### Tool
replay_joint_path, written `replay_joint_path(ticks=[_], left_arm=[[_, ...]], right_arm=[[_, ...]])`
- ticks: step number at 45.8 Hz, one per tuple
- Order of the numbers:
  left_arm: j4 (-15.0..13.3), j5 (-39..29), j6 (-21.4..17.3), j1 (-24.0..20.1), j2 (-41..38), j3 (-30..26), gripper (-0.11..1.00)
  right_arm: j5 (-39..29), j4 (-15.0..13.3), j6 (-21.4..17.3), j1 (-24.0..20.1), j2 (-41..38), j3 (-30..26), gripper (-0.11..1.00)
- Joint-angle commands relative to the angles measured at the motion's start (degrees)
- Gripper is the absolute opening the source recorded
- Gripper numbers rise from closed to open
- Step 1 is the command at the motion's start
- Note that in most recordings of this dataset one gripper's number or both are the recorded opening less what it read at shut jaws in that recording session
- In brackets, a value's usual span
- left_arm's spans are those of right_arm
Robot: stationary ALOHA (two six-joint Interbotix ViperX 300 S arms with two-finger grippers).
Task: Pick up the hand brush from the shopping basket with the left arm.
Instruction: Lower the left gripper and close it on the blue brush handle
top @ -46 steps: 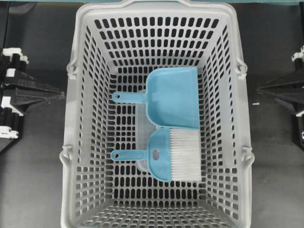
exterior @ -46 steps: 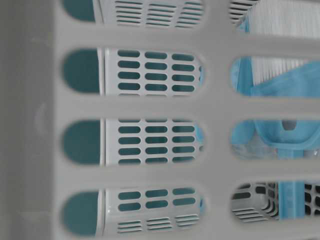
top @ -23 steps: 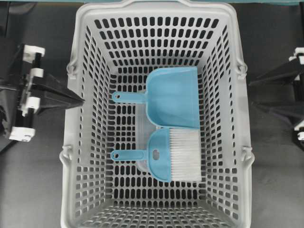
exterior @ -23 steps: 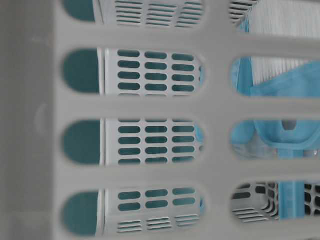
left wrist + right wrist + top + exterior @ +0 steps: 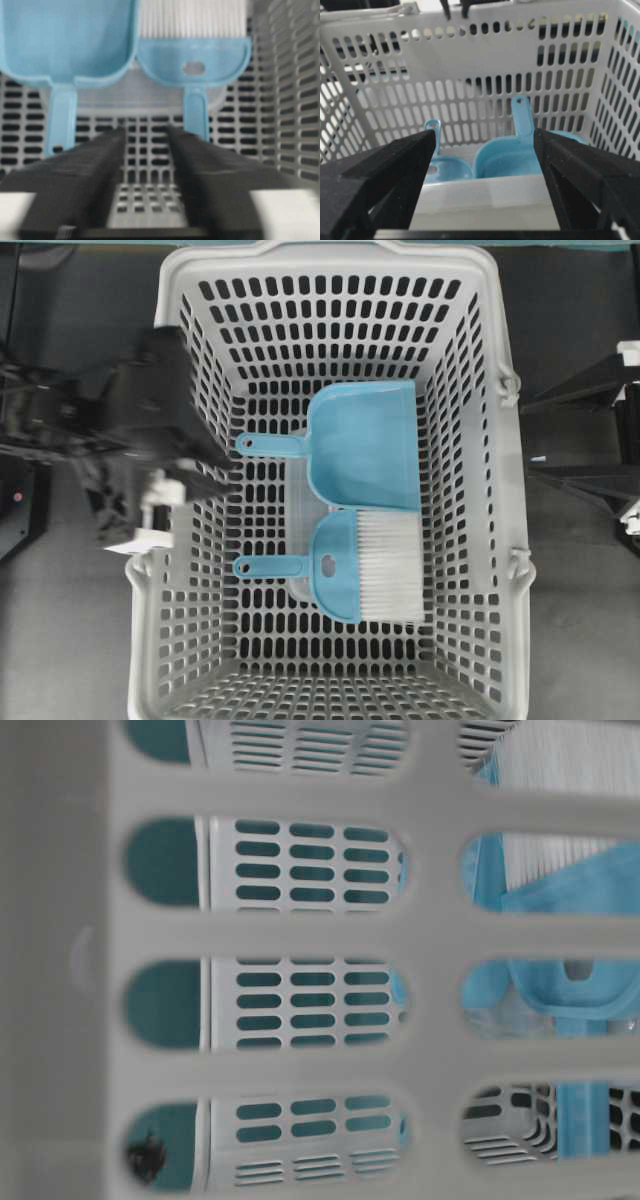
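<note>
The hand brush (image 5: 372,566), light blue with white bristles, lies flat on the floor of the grey shopping basket (image 5: 148,620), its thin handle (image 5: 268,566) pointing left. My left gripper (image 5: 215,478) is blurred, reaching over the basket's left wall, open and empty, up and left of the handle. In the left wrist view the gripper (image 5: 146,131) has a gap between its fingers, and the brush (image 5: 195,55) lies ahead to the right, its handle (image 5: 196,112) just past the right finger. My right gripper (image 5: 535,435) is open and empty outside the right wall; the right wrist view shows it (image 5: 485,137) facing the basket.
A light blue dustpan (image 5: 365,445) lies just beyond the brush, its handle also pointing left (image 5: 65,40). A clear plastic tray (image 5: 298,505) lies under both. The basket's tall slotted walls (image 5: 470,55) surround them. Through the slots the table-level view shows the brush (image 5: 560,890).
My left arm has swung right from outside the basket to over its left wall, toward the two handles. The right gripper has shifted slightly. The brush and dustpan have not moved.
</note>
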State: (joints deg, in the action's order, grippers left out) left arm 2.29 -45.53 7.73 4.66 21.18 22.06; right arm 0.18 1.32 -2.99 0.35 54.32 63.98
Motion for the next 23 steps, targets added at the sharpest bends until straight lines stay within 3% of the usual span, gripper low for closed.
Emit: replay_joint_path(ticks=[1,6,9,23], left_arm=[[0.26,-2.55,0.0,1.23,-3.34,-4.22,0.49],[0.26,-6.06,-0.35,2.64,-8.0,-7.12,0.79],[0.18,-7.91,0.0,3.25,-10.11,-8.44,0.89],[0.26,-9.84,3.43,6.33,-17.75,-10.9,0.89]], right_arm=[[0.18,0.09,0.09,0.09,-0.26,-1.41,0.76],[0.26,0.09,0.09,0.18,-0.18,-1.41,0.76],[0.35,0.09,0.09,0.09,-0.18,-1.41,0.76],[0.18,0.09,0.0,0.09,-0.18,-1.32,0.76]])
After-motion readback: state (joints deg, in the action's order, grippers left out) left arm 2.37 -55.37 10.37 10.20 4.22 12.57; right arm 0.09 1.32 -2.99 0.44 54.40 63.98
